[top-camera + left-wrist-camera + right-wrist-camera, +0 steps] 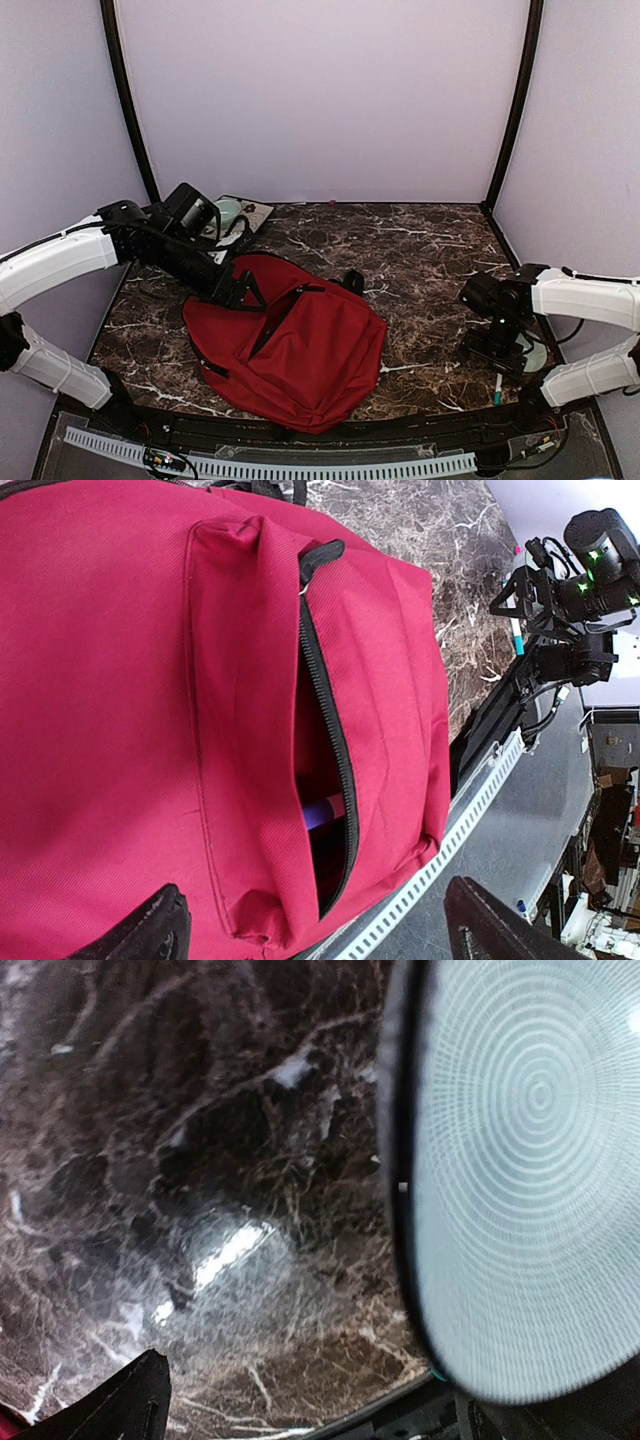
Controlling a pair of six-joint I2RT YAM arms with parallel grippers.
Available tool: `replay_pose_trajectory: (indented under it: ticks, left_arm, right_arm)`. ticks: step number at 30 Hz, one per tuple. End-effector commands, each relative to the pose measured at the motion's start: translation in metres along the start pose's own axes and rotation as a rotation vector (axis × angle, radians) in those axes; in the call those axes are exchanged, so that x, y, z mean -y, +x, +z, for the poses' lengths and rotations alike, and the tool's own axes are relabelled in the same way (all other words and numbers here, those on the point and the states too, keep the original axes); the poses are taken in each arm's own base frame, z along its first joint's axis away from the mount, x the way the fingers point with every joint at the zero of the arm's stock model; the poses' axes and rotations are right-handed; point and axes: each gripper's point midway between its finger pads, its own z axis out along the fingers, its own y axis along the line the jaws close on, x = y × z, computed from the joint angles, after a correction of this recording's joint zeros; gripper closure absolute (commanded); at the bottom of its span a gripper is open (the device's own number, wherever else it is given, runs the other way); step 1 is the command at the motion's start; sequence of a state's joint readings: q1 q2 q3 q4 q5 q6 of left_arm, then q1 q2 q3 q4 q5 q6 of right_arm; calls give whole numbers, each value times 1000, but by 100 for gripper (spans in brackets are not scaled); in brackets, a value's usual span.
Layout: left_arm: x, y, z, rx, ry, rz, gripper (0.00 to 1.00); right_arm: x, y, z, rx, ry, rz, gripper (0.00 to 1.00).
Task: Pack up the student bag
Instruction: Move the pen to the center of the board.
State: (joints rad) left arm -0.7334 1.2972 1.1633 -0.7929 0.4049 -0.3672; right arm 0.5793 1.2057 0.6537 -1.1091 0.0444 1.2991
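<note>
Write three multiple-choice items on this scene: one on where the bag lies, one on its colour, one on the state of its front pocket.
1. Where does the student bag lie?
A. in the middle of the table
B. in the far right corner
C. hanging from the right arm

2. What colour is its fabric?
A. black
B. blue
C. dark red

3. How is its front pocket zip?
A. zipped shut
B. open, a purple item showing inside
C. open, pocket plainly empty

Answers:
1 A: the top view shows it lying mid-marble.
2 C: it looks red in both views.
3 B: the left wrist view shows the gap and the purple tip.
</note>
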Motion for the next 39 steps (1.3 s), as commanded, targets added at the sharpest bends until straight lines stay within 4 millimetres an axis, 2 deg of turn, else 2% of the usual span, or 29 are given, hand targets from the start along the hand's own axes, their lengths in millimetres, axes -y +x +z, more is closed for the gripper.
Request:
replay_pose_trajectory:
  ticks: [1,8,13,16,19,22,26,32,39]
  left_arm:
    - [3,-3,-21,33,-19,27,9]
    - [3,-1,-27,35,-33,22,9]
    - [4,-3,-29,43,-31,5,10]
    - [5,-5,-28,52,-26,-3,10]
    - [6,-9,-29,62,-23,-12,10]
    - [6,-10,-32,70,-33,-20,11]
    - [4,-9,-34,82,-44,-44,11]
    - [1,-10,-32,98,-47,-85,12]
    - [2,-20,-30,105,-52,-98,13]
  right_arm:
    - [-16,-8,13,6,-125,74,0]
    - [-4,-22,26,32,-132,104,1]
    - [-9,-29,17,33,-109,28,1]
    - [-8,-30,18,22,-61,2,0]
    - [-14,-26,27,-9,-69,-10,1]
    - [-29,-25,30,-22,-146,-23,4]
    - [-60,-30,14,4,-304,-69,15]
    - [-84,-31,6,-18,-343,-170,35]
    - [-125,-27,5,-55,-368,-331,71]
